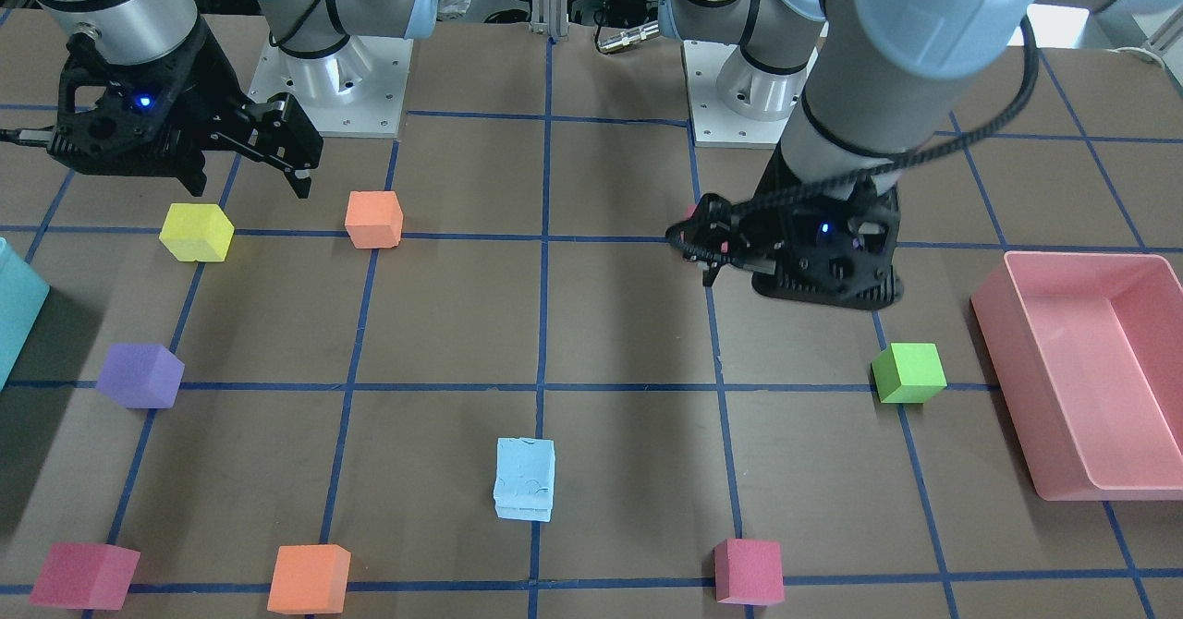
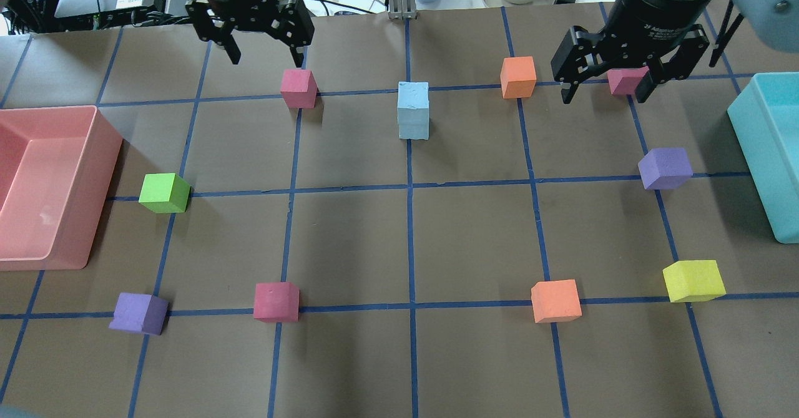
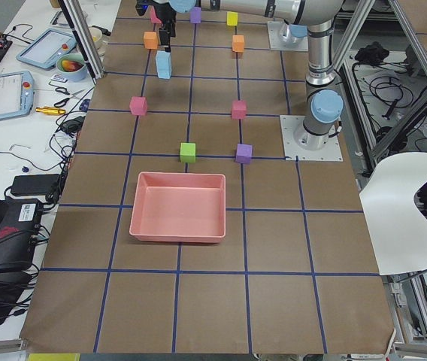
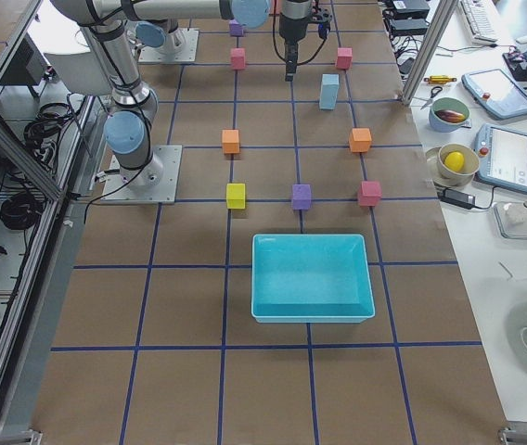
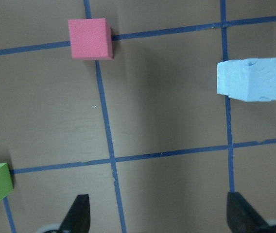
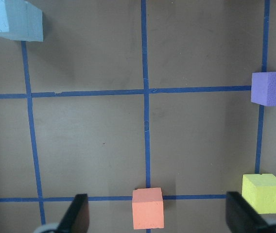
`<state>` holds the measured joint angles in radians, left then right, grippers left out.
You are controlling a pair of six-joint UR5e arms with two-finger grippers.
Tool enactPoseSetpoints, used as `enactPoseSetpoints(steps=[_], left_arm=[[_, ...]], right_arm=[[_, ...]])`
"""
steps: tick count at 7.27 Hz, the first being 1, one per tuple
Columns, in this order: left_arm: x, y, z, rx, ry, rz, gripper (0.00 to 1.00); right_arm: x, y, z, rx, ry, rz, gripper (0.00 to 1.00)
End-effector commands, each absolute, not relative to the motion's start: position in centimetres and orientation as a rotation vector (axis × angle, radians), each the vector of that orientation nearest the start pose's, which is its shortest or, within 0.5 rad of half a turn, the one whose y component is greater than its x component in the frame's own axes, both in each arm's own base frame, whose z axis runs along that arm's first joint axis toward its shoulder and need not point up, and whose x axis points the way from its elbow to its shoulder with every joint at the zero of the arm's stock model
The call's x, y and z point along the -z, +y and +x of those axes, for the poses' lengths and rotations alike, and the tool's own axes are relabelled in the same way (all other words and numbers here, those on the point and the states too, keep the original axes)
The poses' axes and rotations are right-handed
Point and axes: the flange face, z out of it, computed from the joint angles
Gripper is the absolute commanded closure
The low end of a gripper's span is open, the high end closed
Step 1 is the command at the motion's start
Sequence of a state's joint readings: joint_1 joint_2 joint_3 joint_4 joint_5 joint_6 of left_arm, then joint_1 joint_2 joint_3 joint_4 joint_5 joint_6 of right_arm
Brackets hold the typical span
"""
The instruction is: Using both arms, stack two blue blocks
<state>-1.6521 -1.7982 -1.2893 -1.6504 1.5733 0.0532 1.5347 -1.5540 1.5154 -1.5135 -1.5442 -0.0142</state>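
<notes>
The two blue blocks (image 2: 413, 111) stand stacked one on the other on a grid line at the far middle of the table, with the upper one slightly offset. The stack also shows in the front-facing view (image 1: 525, 479), the left wrist view (image 5: 252, 80) and the right wrist view (image 6: 14, 19). My left gripper (image 2: 267, 53) is open and empty, raised to the left of the stack and next to a pink cube (image 2: 298, 88). My right gripper (image 2: 604, 93) is open and empty, raised to the right of the stack, over another pink cube (image 2: 626, 80).
A pink tray (image 2: 50, 184) stands at the left edge and a teal container (image 2: 771, 156) at the right edge. Loose cubes lie on the grid: orange (image 2: 518, 77), purple (image 2: 665, 168), yellow (image 2: 693, 281), orange (image 2: 555, 301), pink (image 2: 276, 301), purple (image 2: 138, 313), green (image 2: 164, 193).
</notes>
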Motion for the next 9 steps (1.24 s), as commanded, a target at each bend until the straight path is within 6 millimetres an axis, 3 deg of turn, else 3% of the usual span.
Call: enactPoseSetpoints(steps=[1,3,4,7,9], left_arm=[[-51.4,-49.8,-15.7,0.039,3.113,0.203,0.00],[-50.5,-50.5,-12.2,0.089,3.116,0.088,0.00],[-50.6,-50.0,-12.3,0.094,3.114,0.075,0.00],[-51.5,-50.9,-12.5,0.162,3.169,0.042,0.00],[-50.9,-50.5,-12.3,0.144,3.157,0.048,0.00]], right_arm=[[-50.0,-49.9,11.9,-0.030,3.107,0.032,0.00],[-50.0,-49.9,11.8,-0.030,3.115,0.031,0.00],[-50.0,-49.9,11.8,-0.032,3.115,0.031,0.00],[-50.0,-49.9,11.8,-0.032,3.115,0.031,0.00],[-49.9,-49.8,11.8,-0.035,3.116,0.029,0.00]])
